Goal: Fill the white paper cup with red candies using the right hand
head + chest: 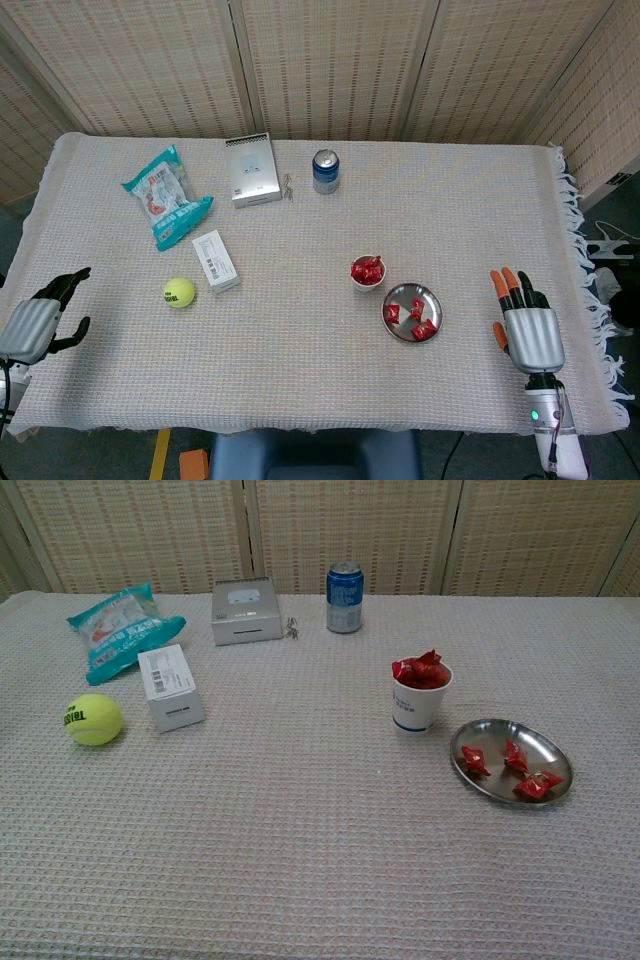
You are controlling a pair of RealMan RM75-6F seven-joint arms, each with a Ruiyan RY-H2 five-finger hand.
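Can (345, 597), boxes (170, 686) and tennis ball (93, 719) lie well apart from cup (418, 702).

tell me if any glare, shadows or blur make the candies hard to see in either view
Chest view: even, soft light; the red candies heaped in the white paper cup are sharp, and the metal plate shows only a mild sheen, no harsh glare. Head view: also sharp but smaller, so the candies in the cup are hard to separate. Shadows are faint in both.
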